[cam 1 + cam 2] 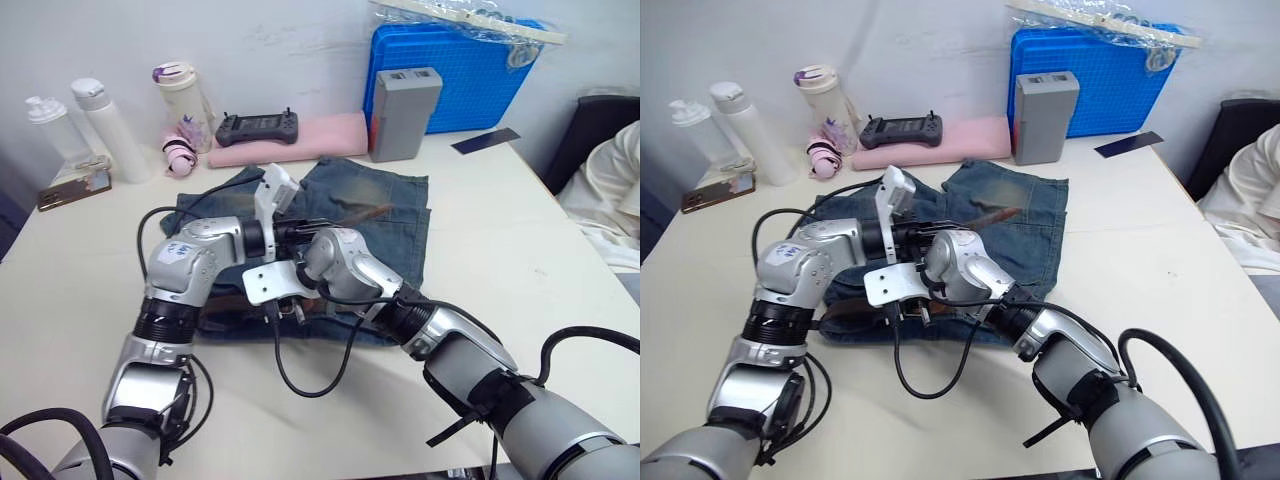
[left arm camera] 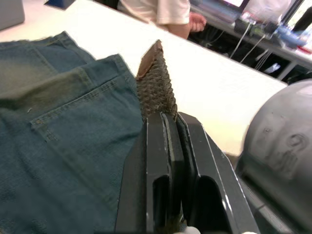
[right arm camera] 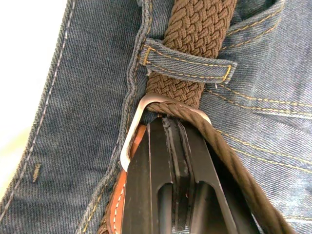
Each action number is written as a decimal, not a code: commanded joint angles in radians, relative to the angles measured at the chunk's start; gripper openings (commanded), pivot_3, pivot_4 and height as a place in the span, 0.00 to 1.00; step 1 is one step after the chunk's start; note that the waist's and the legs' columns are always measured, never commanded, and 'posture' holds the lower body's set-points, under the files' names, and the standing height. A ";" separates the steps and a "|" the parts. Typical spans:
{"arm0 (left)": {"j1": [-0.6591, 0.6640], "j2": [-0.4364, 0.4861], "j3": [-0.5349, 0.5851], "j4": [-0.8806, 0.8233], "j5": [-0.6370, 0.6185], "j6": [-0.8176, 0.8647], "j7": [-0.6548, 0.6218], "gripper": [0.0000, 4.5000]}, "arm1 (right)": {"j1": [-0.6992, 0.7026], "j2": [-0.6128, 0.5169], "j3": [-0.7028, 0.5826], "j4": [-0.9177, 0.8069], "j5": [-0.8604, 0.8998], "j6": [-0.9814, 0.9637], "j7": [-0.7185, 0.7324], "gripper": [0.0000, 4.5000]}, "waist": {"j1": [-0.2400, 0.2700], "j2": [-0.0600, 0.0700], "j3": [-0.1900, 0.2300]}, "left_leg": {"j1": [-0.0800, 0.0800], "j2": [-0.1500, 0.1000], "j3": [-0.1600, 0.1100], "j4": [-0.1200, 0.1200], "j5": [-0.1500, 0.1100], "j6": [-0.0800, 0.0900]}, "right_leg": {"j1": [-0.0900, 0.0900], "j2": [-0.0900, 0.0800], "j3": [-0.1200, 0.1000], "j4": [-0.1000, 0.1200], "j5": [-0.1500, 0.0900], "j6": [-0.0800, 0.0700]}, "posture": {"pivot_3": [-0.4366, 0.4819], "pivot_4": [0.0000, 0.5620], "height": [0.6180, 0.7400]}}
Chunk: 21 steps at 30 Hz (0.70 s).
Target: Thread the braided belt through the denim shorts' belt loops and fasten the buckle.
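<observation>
Both jaws closed — belt [image 3: 195, 29] pinched

left gripper [image 2: 168, 122]: jaws closed | right gripper [image 3: 173, 131]: jaws closed

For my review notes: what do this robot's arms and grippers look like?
Both arms are silver-grey metal with rounded joint housings and ribbed black bands. The left arm bears a small blue-printed label; loose black cables loop around both. Each gripper has two flat black fingers, with a white bracket at the wrist.
</observation>
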 commanded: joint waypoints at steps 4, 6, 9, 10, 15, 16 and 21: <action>-0.160 -0.195 -0.003 -0.178 -0.078 -0.132 -0.022 0.00 | 0.189 0.063 0.215 0.160 -0.061 -0.018 0.078 0.02 | 0.012 0.001 -0.001 | 0.000 -0.003 -0.007 0.000 -0.002 -0.005 | 0.002 0.000 0.000 -0.002 0.000 0.001 | 0.48 0.27 1.00; -0.141 -0.178 0.018 -0.186 -0.067 -0.128 -0.015 0.00 | 0.195 0.060 0.204 0.156 -0.067 -0.014 0.081 0.02 | 0.013 0.002 -0.001 | 0.000 -0.004 -0.008 0.000 -0.002 -0.005 | 0.003 -0.001 0.000 -0.002 0.001 0.001 | 0.48 0.27 1.00; -0.081 -0.084 0.100 -0.193 -0.029 -0.135 0.017 0.00 | 0.229 0.012 0.161 0.087 -0.056 0.005 0.080 0.02 | 0.012 0.002 -0.001 | 0.000 -0.004 -0.009 0.000 -0.002 -0.006 | 0.003 -0.001 0.000 -0.002 0.001 0.001 | 0.48 0.27 1.00; -0.046 -0.047 0.126 -0.205 -0.017 -0.138 0.021 0.00 | 0.246 -0.006 0.139 0.050 -0.048 0.011 0.073 0.02 | 0.009 0.001 -0.001 | 0.000 -0.004 -0.009 0.000 -0.002 -0.006 | 0.003 -0.001 0.000 -0.002 0.001 0.001 | 0.48 0.27 1.00; 0.167 0.115 0.190 -0.280 0.055 -0.214 0.026 0.00 | 0.328 -0.027 -0.014 -0.126 0.024 -0.027 -0.034 0.02 | -0.004 0.002 0.001 | 0.000 -0.004 -0.019 -0.003 -0.003 -0.007 | -0.001 0.005 0.002 -0.005 -0.001 0.000 | 0.48 0.27 1.00; 0.205 0.143 0.191 -0.293 0.072 -0.239 0.022 0.00 | 0.341 -0.021 -0.045 -0.159 0.046 -0.032 -0.050 0.02 | -0.004 0.000 0.002 | -0.001 -0.004 -0.022 -0.003 -0.004 -0.007 | -0.002 0.006 0.002 -0.005 -0.002 -0.001 | 0.48 0.27 1.00; 0.388 0.251 0.206 -0.353 0.121 -0.336 0.004 0.00 | 0.391 -0.053 -0.110 -0.317 0.107 -0.051 -0.084 0.02 | -0.020 -0.003 0.005 | -0.019 -0.007 -0.035 -0.002 -0.006 -0.008 | -0.027 0.012 0.006 -0.003 -0.003 -0.004 | 0.48 0.27 1.00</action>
